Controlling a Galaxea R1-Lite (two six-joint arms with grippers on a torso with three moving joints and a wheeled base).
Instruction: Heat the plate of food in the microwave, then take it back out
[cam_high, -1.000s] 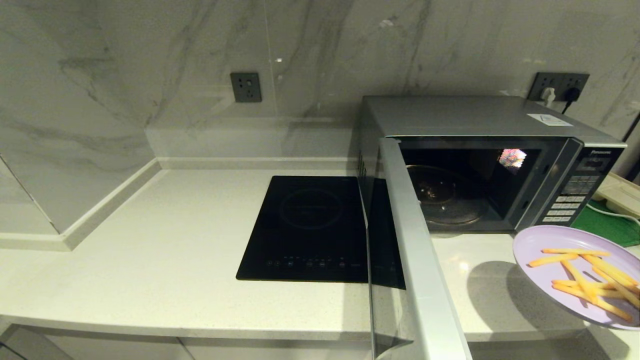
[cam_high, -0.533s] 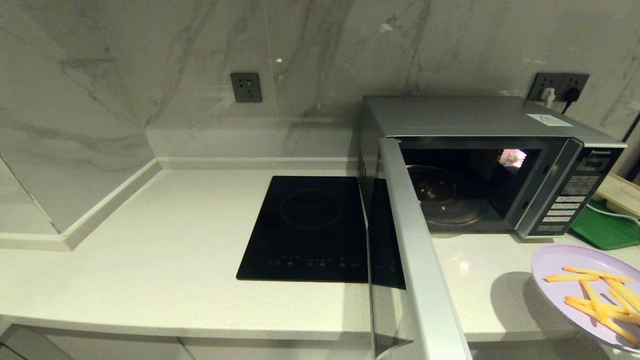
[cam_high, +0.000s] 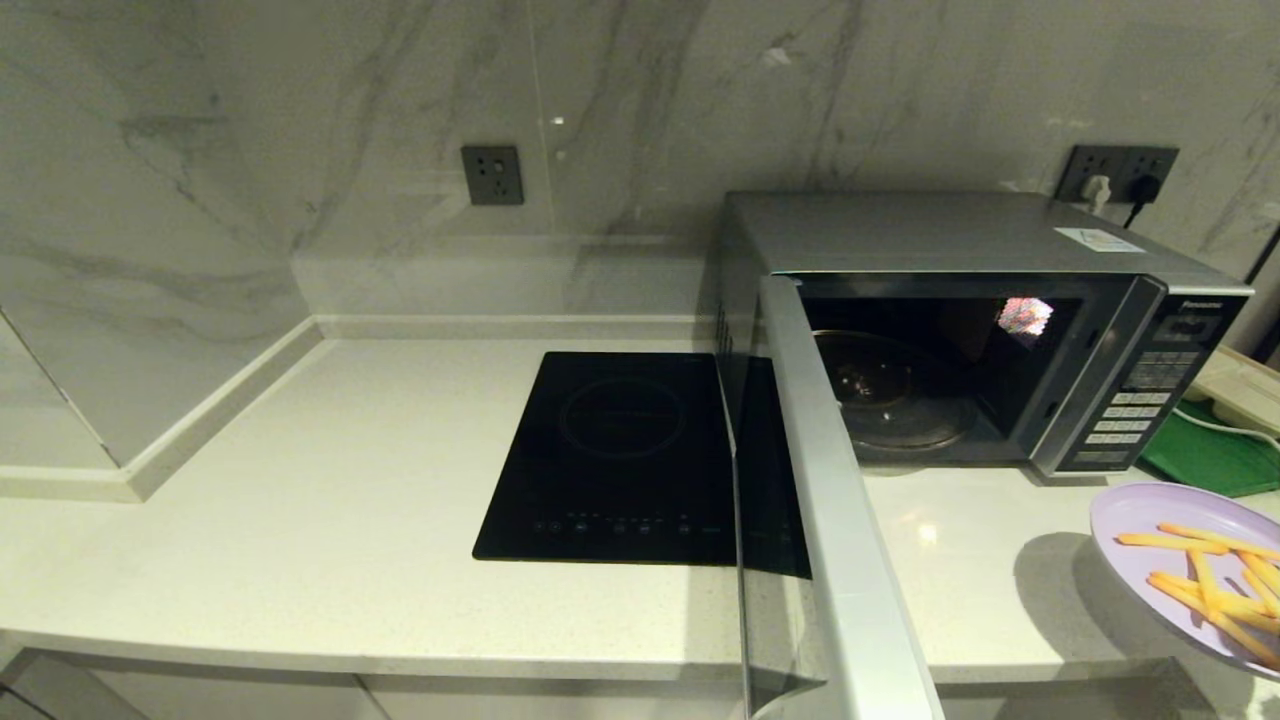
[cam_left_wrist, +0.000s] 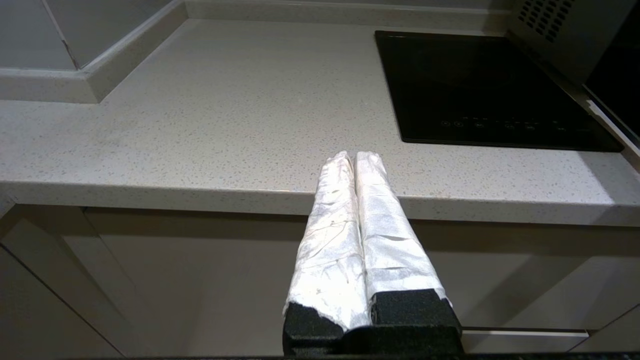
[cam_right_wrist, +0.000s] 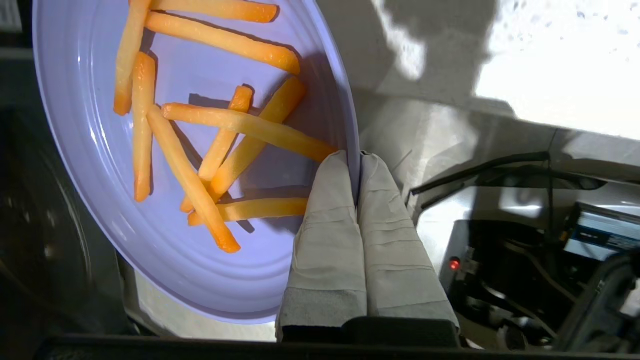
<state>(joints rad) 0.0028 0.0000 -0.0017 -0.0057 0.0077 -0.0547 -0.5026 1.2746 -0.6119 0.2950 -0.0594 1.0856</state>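
Note:
The lilac plate of food (cam_high: 1160, 560) hangs above the counter's front right corner, tilted, with several orange-yellow fries on it. In the right wrist view my right gripper (cam_right_wrist: 359, 156) is shut on the rim of the plate of food (cam_right_wrist: 100, 165). The silver microwave (cam_high: 930, 235) stands at the back right with its door (cam_high: 830, 520) swung wide open toward me; the glass turntable (cam_high: 885, 395) inside is bare. My left gripper (cam_left_wrist: 354, 156) is shut on nothing, held low in front of the counter's front edge, out of the head view.
A flat black induction hob (cam_high: 620, 460) lies left of the microwave door. A green tray (cam_high: 1205, 455) sits right of the microwave. The pale countertop (cam_high: 300, 520) stretches left to a raised corner ledge (cam_high: 200, 420). Wall sockets (cam_high: 1115, 175) hold plugs behind the microwave.
The plate of food has moved right and toward me, away from the microwave opening, and now is partly cut by the picture's right edge. The left arm and the door have not moved.

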